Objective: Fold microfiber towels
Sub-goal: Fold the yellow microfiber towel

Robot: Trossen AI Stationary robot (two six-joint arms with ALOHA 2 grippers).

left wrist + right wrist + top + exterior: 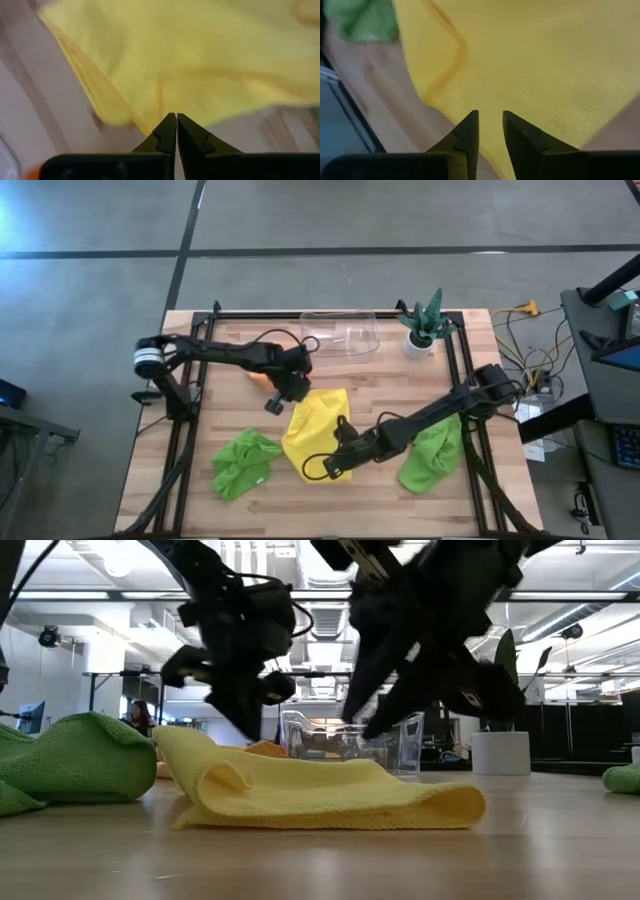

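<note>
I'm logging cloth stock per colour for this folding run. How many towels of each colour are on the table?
Yellow towel: 1
Lime green towels: 2
Orange towel, mostly hidden under the left arm: 1
Total: 4

A clear plastic container [340, 332] sits beside a potted plant [422, 326] on the wooden table [390, 385], seemingly empty.

A lab or workshop: concrete floor [300, 215], exposed ceiling ducts [330, 580], loose cables [535, 360].
</note>
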